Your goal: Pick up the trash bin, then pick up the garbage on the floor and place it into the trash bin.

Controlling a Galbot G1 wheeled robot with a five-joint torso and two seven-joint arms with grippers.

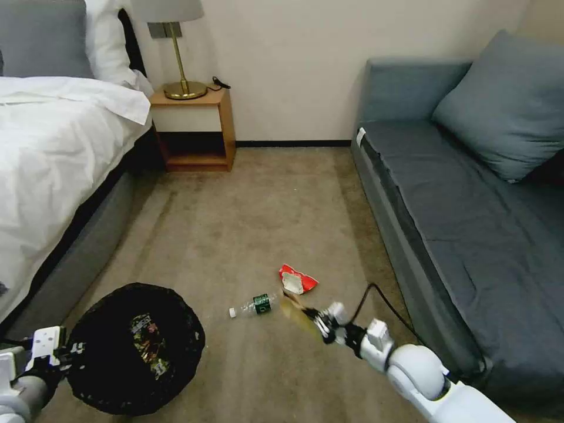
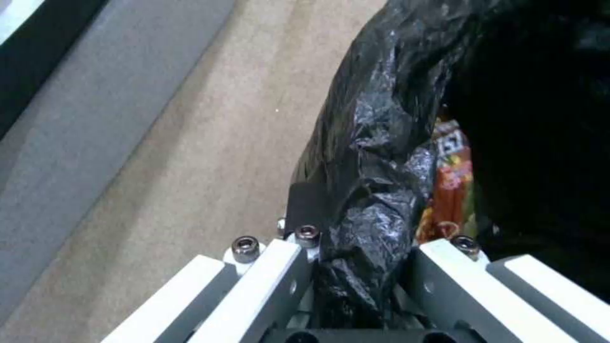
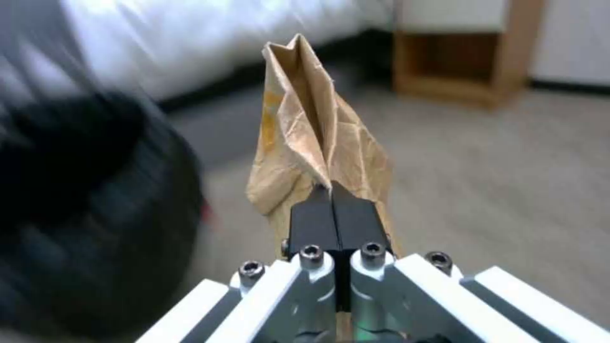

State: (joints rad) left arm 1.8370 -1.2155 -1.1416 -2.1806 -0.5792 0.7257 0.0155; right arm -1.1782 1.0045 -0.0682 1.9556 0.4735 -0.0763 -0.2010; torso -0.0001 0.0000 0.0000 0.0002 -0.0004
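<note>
The trash bin (image 1: 135, 346), lined with a crinkly black bag, hangs at the lower left with my left gripper (image 1: 69, 351) shut on its rim; a snack wrapper (image 1: 150, 346) lies inside. Up close, the black liner (image 2: 375, 157) is pinched between the left fingers. My right gripper (image 1: 314, 320) is shut on a crumpled brown paper bag (image 3: 314, 147), held above the carpet to the right of the bin. On the floor lie a red-and-white crushed packet (image 1: 297, 279) and a clear bottle with a green label (image 1: 255, 305).
A bed (image 1: 53, 158) with white sheets runs along the left. A grey sofa (image 1: 464, 211) lines the right. A wooden nightstand (image 1: 197, 126) with a brass lamp (image 1: 179, 53) stands at the back wall. Open carpet (image 1: 252, 211) lies between them.
</note>
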